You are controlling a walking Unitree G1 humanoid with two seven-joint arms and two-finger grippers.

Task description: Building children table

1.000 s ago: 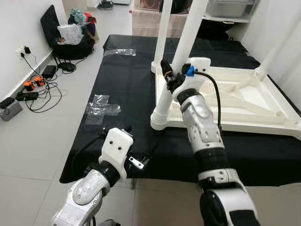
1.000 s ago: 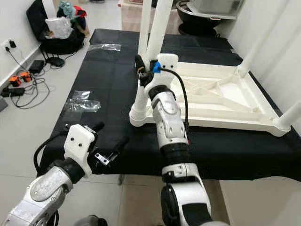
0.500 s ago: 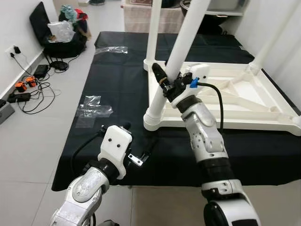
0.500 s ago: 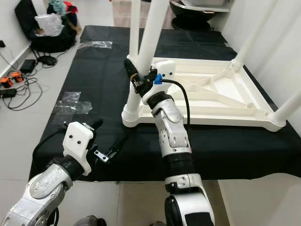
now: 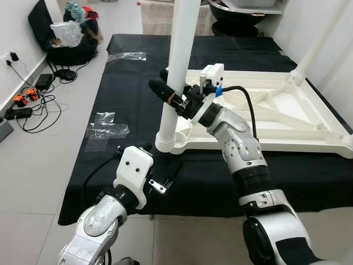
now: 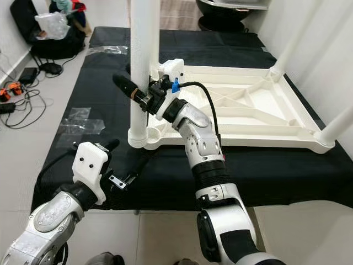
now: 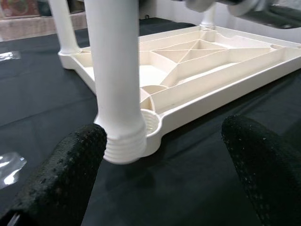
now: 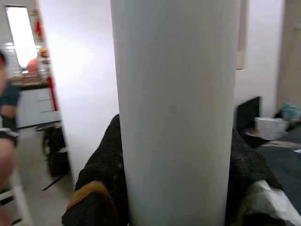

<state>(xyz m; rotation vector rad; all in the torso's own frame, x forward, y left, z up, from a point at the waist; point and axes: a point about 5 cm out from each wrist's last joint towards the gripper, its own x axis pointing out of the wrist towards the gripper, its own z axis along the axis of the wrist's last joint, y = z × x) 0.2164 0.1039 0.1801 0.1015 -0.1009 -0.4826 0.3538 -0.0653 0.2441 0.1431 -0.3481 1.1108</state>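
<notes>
We see cables [image 5: 34,105] and a bag [image 5: 74,41] on the floor. Our right hand [image 5: 175,99] clamps the table leg [image 5: 177,72]; our left hand [image 7: 160,174] hovers apart above the black mat [image 5: 132,99].

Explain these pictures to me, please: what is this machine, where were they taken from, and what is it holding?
This is a humanoid robot with two silver arms. The two wide pictures come from cameras in its head, looking down; the two close-ups come from cameras on its wrists. On a black mat lies a white children's table turned upside down. The right gripper is closed around a white table leg held upright just beside the near corner socket. The left gripper hangs open and empty, pointing at that corner. Plastic wrappers lie nearby.
</notes>
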